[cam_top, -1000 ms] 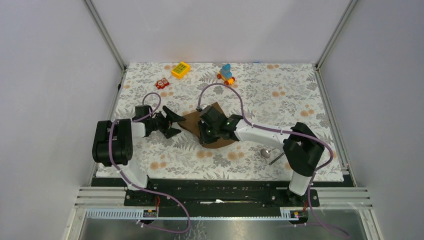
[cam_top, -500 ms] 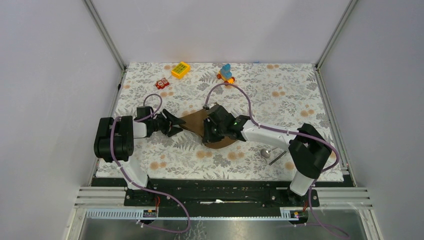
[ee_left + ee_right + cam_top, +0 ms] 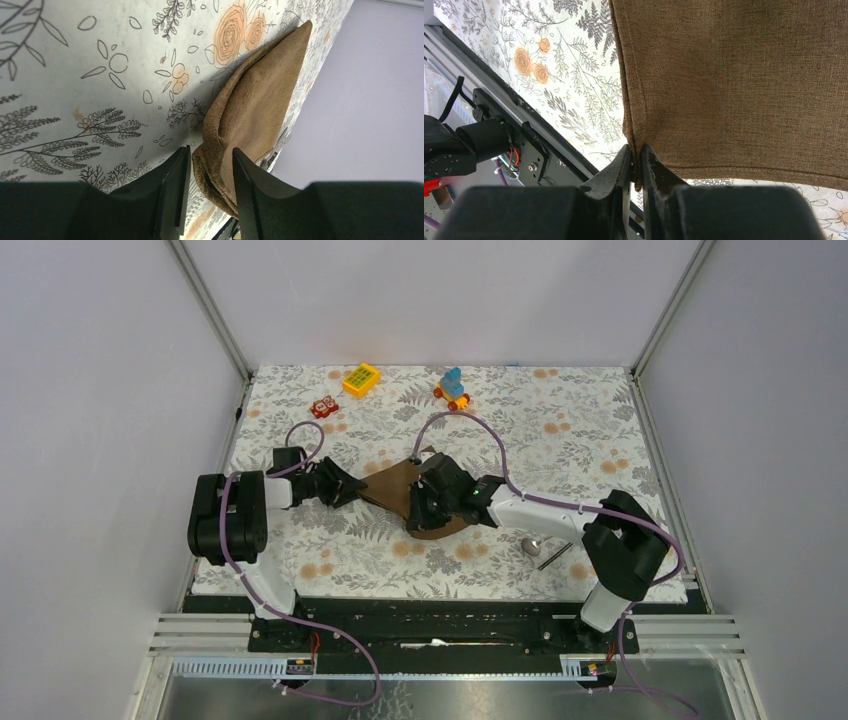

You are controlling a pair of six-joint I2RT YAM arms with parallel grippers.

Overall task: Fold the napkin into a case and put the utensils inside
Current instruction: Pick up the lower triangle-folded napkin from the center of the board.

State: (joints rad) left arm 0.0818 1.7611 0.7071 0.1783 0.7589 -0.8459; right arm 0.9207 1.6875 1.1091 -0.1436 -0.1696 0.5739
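Note:
The brown napkin (image 3: 388, 487) lies partly folded mid-table on the floral tablecloth (image 3: 570, 440). My right gripper (image 3: 416, 506) is shut on its near hemmed corner; in the right wrist view the fingers (image 3: 636, 152) pinch the napkin (image 3: 734, 85), which is lifted off the cloth. My left gripper (image 3: 350, 488) reaches the napkin's left corner from the left. Its jaws (image 3: 210, 152) straddle the bunched layers of the napkin (image 3: 255, 100); one finger touches the cloth and a thin gap shows at the other. The spoon (image 3: 533, 543) and the dark stick (image 3: 555, 555) lie near the right arm.
A yellow block (image 3: 361, 379), a small red toy (image 3: 323, 407) and a blue-and-orange toy (image 3: 452, 387) sit at the far edge. Purple cables loop over both arms. The black rail (image 3: 440, 625) runs along the near edge.
My left gripper has slid right onto the napkin's left corner and its jaws have narrowed around it. My right gripper has drifted slightly right, still holding the napkin.

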